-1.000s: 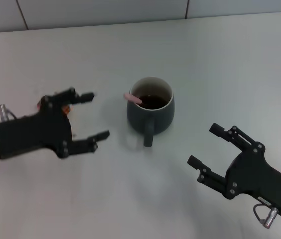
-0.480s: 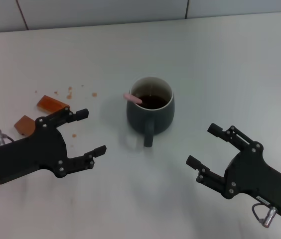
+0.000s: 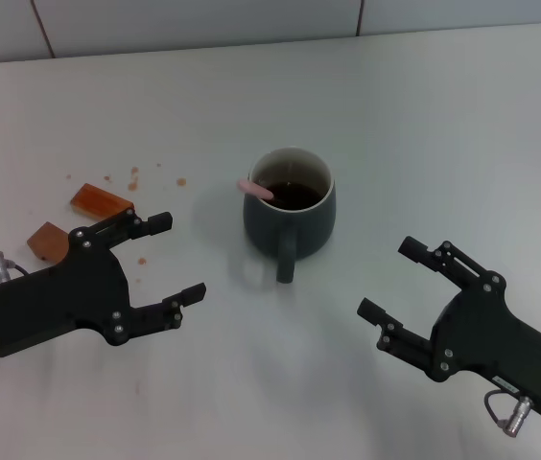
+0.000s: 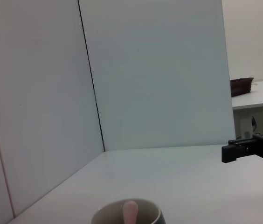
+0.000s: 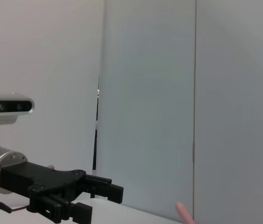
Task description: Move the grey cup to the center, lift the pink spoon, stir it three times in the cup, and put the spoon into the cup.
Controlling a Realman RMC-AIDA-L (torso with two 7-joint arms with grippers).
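Head view, nearest first. The right gripper [image 3: 397, 279] sits in the lower right of the frame, well above the white table [image 3: 443, 125], with its two fingers spread wide and nothing between them. It is well apart from the cup. The left gripper [image 3: 176, 257] sits in the lower left of the frame at a similar depth, fingers likewise spread apart and holding nothing, pointing toward the middle of the frame.

Just behind the left gripper's arm, at mid left, two brown blocks lie on the table: one [image 3: 48, 241] partly hidden by the arm, the other [image 3: 101, 201] slightly farther back. Small brown crumbs [image 3: 134, 177] are scattered beside them, toward the cup.

The grey cup [image 3: 290, 210] stands upright near the centre of the frame, between the two grippers and farther back than both. Its handle points toward the lower edge of the frame. Dark liquid is visible inside. The pink spoon [image 3: 256, 189] is in the cup: its pink handle leans on the rim at the cup's left side and sticks out past it. The bowl end is below the liquid and cannot be seen.

Left wrist view: the cup rim [image 4: 127, 215] shows at the bottom centre, with the spoon handle [image 4: 130, 212] rising from it; the right gripper's fingers [image 4: 243, 150] appear at the right edge.

Right wrist view: the left gripper [image 5: 99, 198] appears at lower left, fingers apart; the spoon tip [image 5: 184, 212] shows at the bottom edge.
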